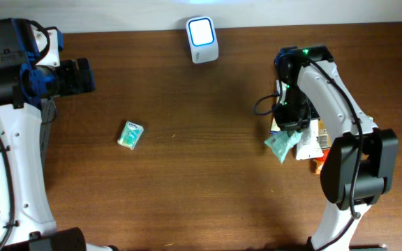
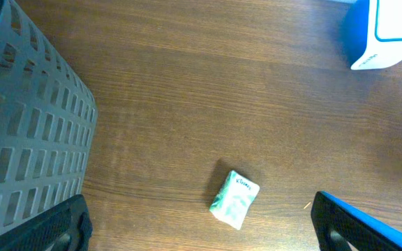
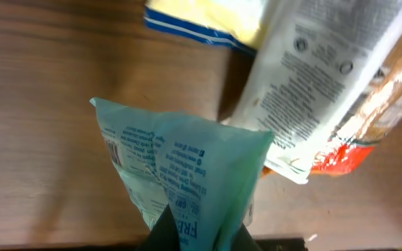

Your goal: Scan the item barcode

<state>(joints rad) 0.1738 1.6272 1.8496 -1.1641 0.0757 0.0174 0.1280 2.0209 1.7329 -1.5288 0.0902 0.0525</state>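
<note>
A brown wooden table (image 1: 201,153) fills the overhead view, with a white-and-black robot arm at each side. A grey perforated plastic crate (image 2: 26,125) shows in the left wrist view and the overhead view, at each view's left edge. The left gripper (image 1: 84,75) is at the table's far left corner, and its jaws are spread wide apart. On the right side of the table is a heap of packets, overlapping each other. It includes a white printed plastic packet (image 3: 326,90), a yellow packet with a blue edge (image 3: 208,21) and an orange-red packet (image 3: 347,157). The right gripper (image 3: 194,231) is over this heap, its jaws pinched on a corner of a teal plastic pouch (image 1: 283,145). The pouch hangs at the heap's left edge, and a barcode (image 3: 110,150) shows near one of its sides. A white scanner with a blue-lit face (image 1: 202,40) stands at the back edge of the table, near the middle and well apart from the pouch. A small green-and-white wrapped packet (image 1: 130,134) lies alone on the wood, left of centre.
</note>
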